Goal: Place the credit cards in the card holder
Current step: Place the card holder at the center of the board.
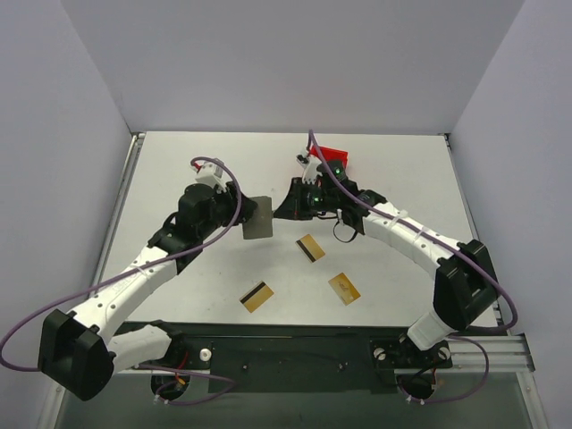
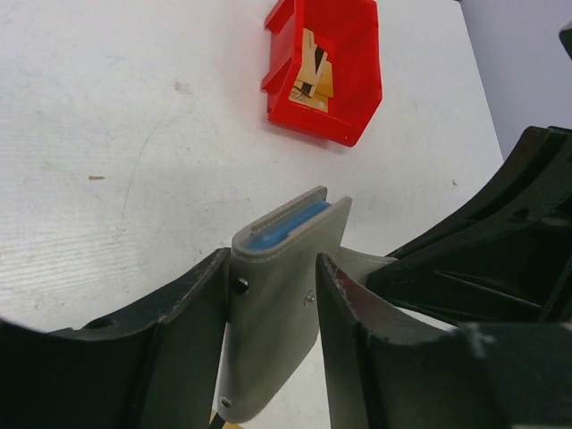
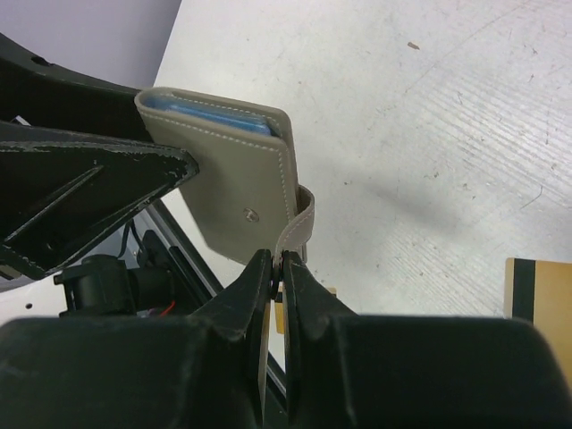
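clerk: progress, entry one. how many cards are in?

checker: none that shows. three flat gold-tan rectangular credit cards (image 1: pixel 310 248) lie loose on the white table (image 1: pixel 402 179). one is near the middle, showing a black stripe. a second card (image 1: pixel 256 297) lies nearer the left arm's base, and a third card (image 1: pixel 344 288) nearer the right's. all three insertions are left, by my reckoning.

clerk: entry two, the holder.

checker: small grey squarish stitched card holder (image 3: pixel 223 170), held up off the table between the two arms, well apart from the loose cards. it has a bluish lining at its top edge, a small stud on its face, and a lighter closing tab curling off one side. i judge the step in hand to be opening it, and it looks not yet spread.

clerk: jaws?

checker: right gripper (image 3: pixel 277 259) is clenched on that tab, the strip pinched between its tips. left gripper (image 2: pixel 275 261) has a finger on each broad face of the holder, close against it. i cannot tell whether they press or merely flank.

clerk: sundries?

checker: small red plastic bin (image 2: pixel 279 55) at the far side, with tan flat pieces inside that i cannot identify.
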Action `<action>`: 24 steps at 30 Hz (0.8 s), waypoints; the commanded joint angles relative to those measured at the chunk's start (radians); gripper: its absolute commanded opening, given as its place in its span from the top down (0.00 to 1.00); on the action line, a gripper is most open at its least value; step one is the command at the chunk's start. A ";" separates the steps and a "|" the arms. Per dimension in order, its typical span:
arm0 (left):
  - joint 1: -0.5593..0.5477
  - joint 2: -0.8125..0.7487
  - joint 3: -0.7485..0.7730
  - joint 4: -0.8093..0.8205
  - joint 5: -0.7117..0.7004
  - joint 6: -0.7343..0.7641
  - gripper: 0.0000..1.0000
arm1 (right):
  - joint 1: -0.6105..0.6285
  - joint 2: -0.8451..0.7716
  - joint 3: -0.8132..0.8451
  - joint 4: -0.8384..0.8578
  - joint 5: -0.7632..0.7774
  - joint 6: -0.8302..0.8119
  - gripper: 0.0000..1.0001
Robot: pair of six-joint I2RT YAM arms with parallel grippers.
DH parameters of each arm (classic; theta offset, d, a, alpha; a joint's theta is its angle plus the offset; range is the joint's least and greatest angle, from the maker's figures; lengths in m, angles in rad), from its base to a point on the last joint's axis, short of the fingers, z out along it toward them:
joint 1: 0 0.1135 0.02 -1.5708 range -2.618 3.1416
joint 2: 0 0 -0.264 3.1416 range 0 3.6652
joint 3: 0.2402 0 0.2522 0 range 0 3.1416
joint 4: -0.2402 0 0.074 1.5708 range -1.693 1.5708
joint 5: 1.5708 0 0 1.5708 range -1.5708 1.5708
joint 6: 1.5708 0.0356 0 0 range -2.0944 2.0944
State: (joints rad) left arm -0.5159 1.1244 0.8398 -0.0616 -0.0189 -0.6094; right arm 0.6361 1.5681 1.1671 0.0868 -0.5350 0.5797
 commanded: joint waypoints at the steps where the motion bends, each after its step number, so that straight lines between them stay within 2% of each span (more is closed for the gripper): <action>1: 0.028 0.023 -0.016 0.026 -0.006 -0.024 0.45 | -0.001 0.023 -0.009 0.030 0.001 0.002 1.00; 2: 0.033 0.028 -0.021 0.013 -0.013 -0.024 0.37 | -0.001 0.032 -0.007 0.033 0.000 0.003 1.00; 5: 0.053 0.046 -0.042 0.002 -0.024 -0.030 0.34 | -0.001 0.056 -0.007 0.036 -0.013 0.006 1.00; 17: 0.082 0.090 -0.093 -0.001 -0.026 -0.046 0.33 | -0.016 0.250 -0.004 0.030 -0.036 0.029 1.00; 24: 0.097 0.104 -0.096 -0.003 -0.013 -0.044 0.33 | -0.030 0.267 0.020 0.033 -0.068 0.055 1.00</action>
State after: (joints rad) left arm -0.4332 1.2304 0.7429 -0.0822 -0.0399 -0.6476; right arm 0.6144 1.8500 1.1599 0.0948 -0.5583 0.6167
